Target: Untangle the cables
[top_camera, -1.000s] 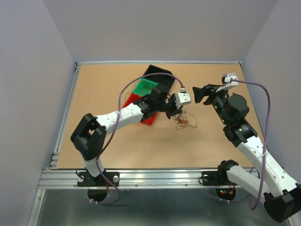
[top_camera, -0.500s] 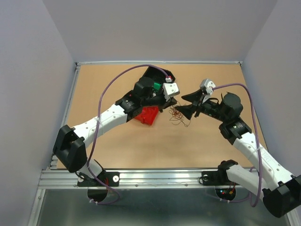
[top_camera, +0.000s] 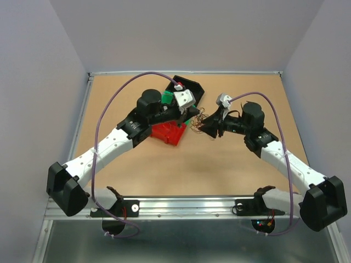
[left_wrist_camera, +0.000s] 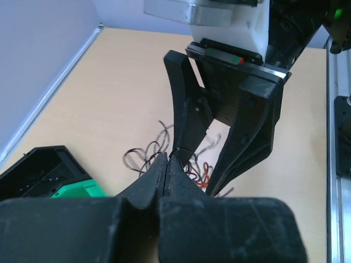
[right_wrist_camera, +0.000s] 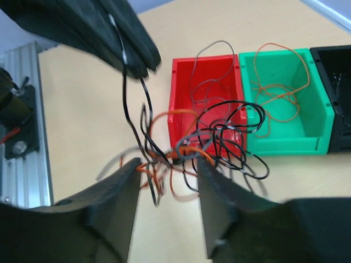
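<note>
Left claw point(left_wrist_camera: 167, 157) pressed together, pinching a dark strand of the cables point(right_wrist_camera: 219, 137) (tangle before red bin point(right_wrist_camera: 204, 59)). Right claw point(right_wrist_camera: 167, 164) spread astride them, contact unclear. Green bin point(right_wrist_camera: 285, 139) holds orange wire point(right_wrist_camera: 277, 116).

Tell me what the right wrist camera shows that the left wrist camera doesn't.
Only the right wrist view shows the red bin and an orange wire lying loose in the green bin. Only the left wrist view shows the white housing behind the right end effector. Both show the tangled wires, the green bin, the black bin, the left end effector pinching a dark wire, and the right end effector's fingers apart with wires between them.
</note>
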Motion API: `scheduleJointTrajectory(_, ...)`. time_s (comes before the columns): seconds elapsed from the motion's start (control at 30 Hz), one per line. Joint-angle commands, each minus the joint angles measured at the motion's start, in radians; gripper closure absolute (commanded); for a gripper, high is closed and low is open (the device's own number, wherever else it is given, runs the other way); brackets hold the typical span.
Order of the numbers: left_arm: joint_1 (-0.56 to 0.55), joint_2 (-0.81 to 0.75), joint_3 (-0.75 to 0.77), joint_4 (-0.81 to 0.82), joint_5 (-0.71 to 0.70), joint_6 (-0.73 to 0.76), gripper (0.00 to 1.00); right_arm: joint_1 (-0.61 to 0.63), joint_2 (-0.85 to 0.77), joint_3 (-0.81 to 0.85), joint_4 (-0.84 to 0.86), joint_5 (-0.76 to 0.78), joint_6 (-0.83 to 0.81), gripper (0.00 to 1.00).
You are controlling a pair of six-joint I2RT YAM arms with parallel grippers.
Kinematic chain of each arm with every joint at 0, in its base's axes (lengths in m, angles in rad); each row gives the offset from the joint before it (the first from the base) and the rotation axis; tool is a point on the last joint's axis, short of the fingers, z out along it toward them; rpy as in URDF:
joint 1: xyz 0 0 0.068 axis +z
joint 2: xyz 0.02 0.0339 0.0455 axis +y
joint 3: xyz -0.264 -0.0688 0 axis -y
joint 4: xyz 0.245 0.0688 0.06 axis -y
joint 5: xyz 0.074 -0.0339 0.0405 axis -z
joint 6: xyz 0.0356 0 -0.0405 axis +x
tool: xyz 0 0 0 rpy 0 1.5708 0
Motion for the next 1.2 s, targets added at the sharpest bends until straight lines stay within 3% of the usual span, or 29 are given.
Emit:
scheduleJointTrajectory(0.0, 0.054, -0.138, -0.072, 0.187, -0.001, -0.092, 1.0, 0.022, 0.014, 0.101, -0.032, 0.095, -0.028, 0.62)
scheduleJointTrajectory(0.07, 0.077, -0.19, -0.124, 0.26, -0.016, -0.129, 1.0, 0.022, 0.018, 0.112, -0.046, 0.161, -0.016, 0.77)
scheduleJointTrajectory(0.1, 0.095, -0.236, -0.17, 0.29, -0.034, -0.143, 1.0, 0.022, 0.018, 0.115, -0.05, 0.228, -0.009, 0.89)
scheduleJointTrajectory(0.27, 0.149, -0.31, -0.235, 0.384, -0.258, -0.218, 1.0, 0.022, -0.015, 0.123, -0.095, 0.49, 0.071, 0.95)
scheduleJointTrajectory(0.33, 0.19, -0.319, -0.247, 0.403, -0.371, -0.251, 1.0, 0.024, -0.029, 0.126, -0.116, 0.665, 0.111, 0.99)
scheduleJointTrajectory(0.5, 0.258, -0.376, -0.319, 0.484, -0.404, -0.329, 1.0, 0.022, -0.067, 0.124, -0.158, 1.01, 0.168, 0.99)
scheduleJointTrajectory(0.63, 0.26, -0.39, -0.329, 0.502, -0.321, -0.323, 1.0, 0.024, -0.118, 0.106, -0.158, 1.063, 0.192, 0.99)
scheduleJointTrajectory(0.67, 0.26, -0.393, -0.327, 0.499, -0.349, -0.323, 1.0, 0.022, -0.13, 0.101, -0.158, 1.09, 0.203, 0.99)
scheduleJointTrajectory(0.77, 0.26, -0.416, -0.344, 0.507, -0.53, -0.335, 1.0, 0.022, -0.176, 0.084, -0.164, 1.325, 0.257, 1.0)
scheduleJointTrajectory(0.8, 0.264, -0.434, -0.361, 0.515, -0.624, -0.343, 1.0, 0.022, -0.189, 0.072, -0.164, 1.47, 0.289, 0.99)
scheduleJointTrajectory(0.9, 0.283, -0.48, -0.404, 0.559, -0.74, -0.395, 1.0, 0.022, -0.271, 0.039, -0.164, 1.66, 0.349, 0.99)
scheduleJointTrajectory(1.03, 0.306, -0.526, -0.442, 0.602, -0.857, -0.441, 1.0, 0.021, -0.411, -0.02, -0.155, 1.736, 0.395, 0.99)
scheduleJointTrajectory(1.17, 0.31, -0.528, -0.445, 0.607, -0.819, -0.435, 1.0, 0.021, -0.569, -0.067, -0.144, 1.718, 0.383, 1.0)
